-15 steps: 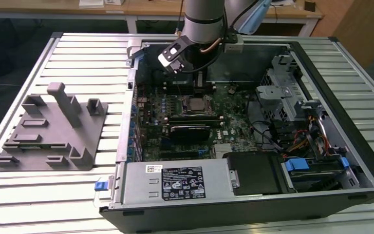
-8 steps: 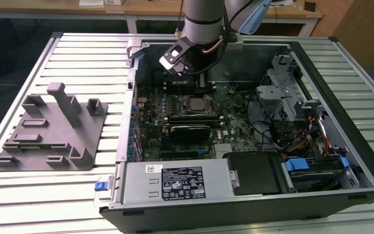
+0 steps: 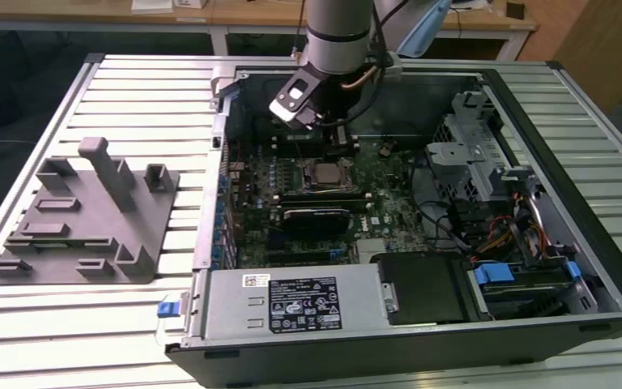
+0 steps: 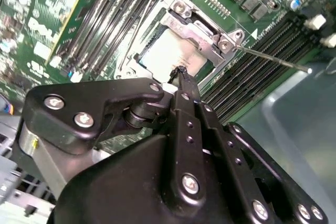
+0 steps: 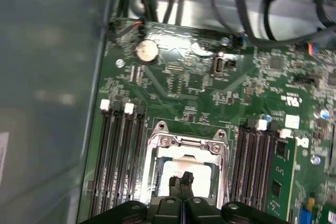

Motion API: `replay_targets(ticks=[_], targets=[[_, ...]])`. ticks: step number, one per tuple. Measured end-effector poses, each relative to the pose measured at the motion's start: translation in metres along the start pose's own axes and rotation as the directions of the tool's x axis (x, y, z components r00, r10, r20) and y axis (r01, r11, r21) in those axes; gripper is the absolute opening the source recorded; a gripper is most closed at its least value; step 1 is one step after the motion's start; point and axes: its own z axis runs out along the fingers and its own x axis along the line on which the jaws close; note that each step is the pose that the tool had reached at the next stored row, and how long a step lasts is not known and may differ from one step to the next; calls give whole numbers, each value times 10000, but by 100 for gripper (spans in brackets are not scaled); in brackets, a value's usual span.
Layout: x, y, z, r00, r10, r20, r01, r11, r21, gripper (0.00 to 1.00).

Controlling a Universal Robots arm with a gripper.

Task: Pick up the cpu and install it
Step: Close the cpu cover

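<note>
The cpu (image 4: 164, 52) is a silvery square chip lying flat in the motherboard socket, inside the metal socket frame (image 4: 198, 29), which stands open. My gripper (image 4: 181, 73) hangs just above the chip's edge with its two black fingers pressed together and nothing between them. The first wrist view has the same fingertips (image 5: 182, 179) over the cpu (image 5: 181, 166). In the exterior view the arm (image 3: 338, 32) reaches down into the open computer case, and the cpu (image 3: 325, 173) sits mid-board below it.
Memory slots (image 5: 122, 156) flank the socket on both sides. A thin socket lever (image 4: 273, 62) sticks out sideways. A drive cage (image 3: 473, 154) and cables fill the exterior view's right. A grey fixture block (image 3: 84, 215) stands on the slatted table at the left.
</note>
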Motion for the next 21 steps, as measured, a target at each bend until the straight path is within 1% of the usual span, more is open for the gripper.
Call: replay_targets(ticks=[2, 5, 8, 11, 13, 15, 18, 21], targets=[[0, 0, 3, 9994, -359, -15, 359, 9994, -11, 11], [0, 0, 5, 9960, -898, -35, 898, 9960, -25, 11], [0, 0, 9, 9894, -1448, -57, 1448, 9895, -43, 11], [0, 0, 12, 9802, -1979, -76, 1979, 9802, -61, 11], [0, 0, 14, 9724, -2330, -88, 2329, 9725, -74, 11], [1, 0, 17, 9634, -2678, -101, 2677, 9635, -88, 11], [1, -1, 21, 9471, -3209, -117, 3207, 9471, -108, 11], [1, -1, 25, 9283, -3715, -133, 3713, 9284, -129, 11]])
